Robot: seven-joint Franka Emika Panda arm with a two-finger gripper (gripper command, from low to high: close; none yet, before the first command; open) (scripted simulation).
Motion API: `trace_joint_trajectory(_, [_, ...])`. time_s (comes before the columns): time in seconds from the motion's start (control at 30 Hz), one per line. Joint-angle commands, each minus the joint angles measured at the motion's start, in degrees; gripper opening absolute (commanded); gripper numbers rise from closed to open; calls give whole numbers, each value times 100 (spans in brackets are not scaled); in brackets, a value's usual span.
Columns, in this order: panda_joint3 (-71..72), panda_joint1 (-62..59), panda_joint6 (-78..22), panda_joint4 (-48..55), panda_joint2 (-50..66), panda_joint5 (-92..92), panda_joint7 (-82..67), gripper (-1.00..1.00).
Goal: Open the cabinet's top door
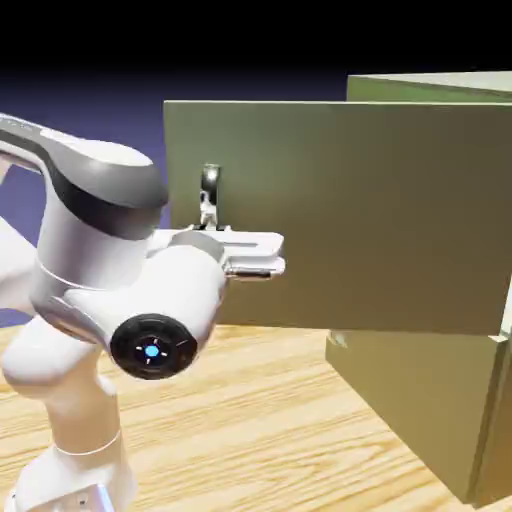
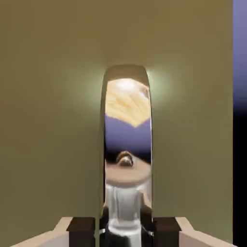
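Standing between the tool's [image 2: 124, 232] fingertips: the top door's curved handle [image 2: 127, 144].

Cabinet [image 1: 410, 400]: boxy, olive-green, upright on the wood table, at the exterior view's right, cut off by the picture edge; top door [image 1: 350, 215]: flat rectangular olive panel, plain face, swung open, standing out from the cabinet front toward the exterior view's left, upright; handle [image 1: 210, 190] near the door's free edge, curved, shiny, mirror-like in the hand view, lengthwise up-down in the exterior view, its lower part hidden there; lower front of cabinet visible below the door, same olive.
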Motion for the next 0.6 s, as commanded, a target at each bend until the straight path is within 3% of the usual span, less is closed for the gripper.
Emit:
trace_joint_trajectory(0.0, [-179,161,-179,206,201,-92,-99,-100])
trace_joint_trajectory(0.33, [-2134,1906,-1977,2194,2222,-640,-1343,-100])
trace_joint_trajectory(0.57, [-3528,2994,-2878,2939,3387,-766,-2313,-100])
